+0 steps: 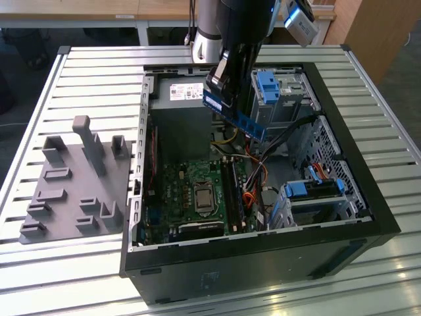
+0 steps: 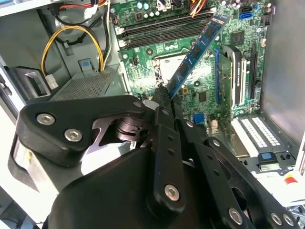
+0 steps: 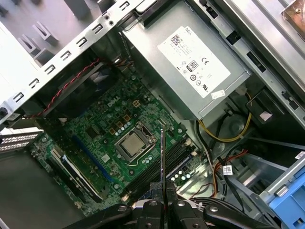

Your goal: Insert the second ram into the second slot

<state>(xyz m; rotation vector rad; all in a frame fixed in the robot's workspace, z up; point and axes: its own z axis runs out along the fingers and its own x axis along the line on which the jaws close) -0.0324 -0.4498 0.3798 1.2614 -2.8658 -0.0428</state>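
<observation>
Between the jaws, second ram (image 2: 196,51)

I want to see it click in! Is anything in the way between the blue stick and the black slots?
Nothing visible is. The end effector holds the second ram in open air above the motherboard's black slots. The cables lie beside the slots, not over them.

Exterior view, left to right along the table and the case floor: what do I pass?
Grey moulded fixture block with upright pegs → square metal processor socket on the green motherboard → long black memory slots → blue-fronted metal drive cage.
</observation>
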